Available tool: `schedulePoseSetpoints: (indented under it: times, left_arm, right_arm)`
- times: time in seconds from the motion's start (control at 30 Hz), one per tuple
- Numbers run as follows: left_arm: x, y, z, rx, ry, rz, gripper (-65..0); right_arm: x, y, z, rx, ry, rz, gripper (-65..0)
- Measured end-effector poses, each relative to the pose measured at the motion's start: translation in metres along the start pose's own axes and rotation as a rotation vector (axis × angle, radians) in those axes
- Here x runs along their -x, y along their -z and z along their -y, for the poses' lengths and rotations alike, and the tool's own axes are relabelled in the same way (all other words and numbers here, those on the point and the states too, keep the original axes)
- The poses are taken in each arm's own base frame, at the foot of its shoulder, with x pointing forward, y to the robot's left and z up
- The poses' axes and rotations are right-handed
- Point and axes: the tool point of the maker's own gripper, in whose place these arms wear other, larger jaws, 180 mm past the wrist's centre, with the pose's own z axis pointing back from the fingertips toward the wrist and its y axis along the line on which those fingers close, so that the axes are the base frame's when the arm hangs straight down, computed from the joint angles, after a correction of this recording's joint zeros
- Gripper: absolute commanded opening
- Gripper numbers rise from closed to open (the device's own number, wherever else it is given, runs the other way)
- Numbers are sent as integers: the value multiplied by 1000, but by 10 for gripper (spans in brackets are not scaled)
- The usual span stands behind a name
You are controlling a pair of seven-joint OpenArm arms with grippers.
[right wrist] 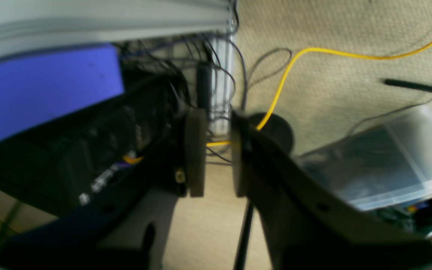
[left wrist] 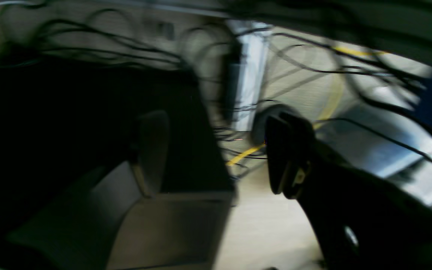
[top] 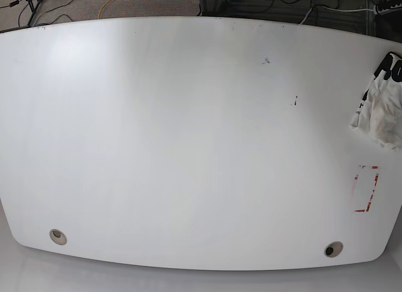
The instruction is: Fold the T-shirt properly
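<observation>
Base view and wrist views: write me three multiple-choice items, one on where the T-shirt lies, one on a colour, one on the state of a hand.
1. Where is the T-shirt on the table in the base view?
A. centre
B. right edge
C. near-left corner

2. What colour is the rectangle outline marked on the table?
A. red
B. green
C. blue

3. How is the right hand?
A. clamped on cloth
B. holding a box
C. empty, fingers slightly apart

Answers:
1 B, the bunched cloth sits at the right edge.
2 A, the outline near the right edge is red.
3 C, the right wrist view shows a bare gap with floor behind it.
</observation>
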Motion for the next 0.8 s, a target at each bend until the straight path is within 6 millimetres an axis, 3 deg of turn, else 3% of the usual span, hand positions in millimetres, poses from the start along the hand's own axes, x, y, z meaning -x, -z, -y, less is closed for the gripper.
schedulePoseSetpoints:
  times: [0.17, 0.57, 0.8]
  left_arm:
    - [-6, 7, -11, -65, 50, -27, -294]
    - [-16, 20, 11, -15, 52, -71, -294]
    - [-35, 23, -4, -95, 57, -53, -293]
  right_arm:
    - [-4, 12, 1, 15, 0, -30, -533]
    - [-23, 33, 0, 18, 23, -45, -533]
    - [-22, 33, -1, 17, 25, -48, -533]
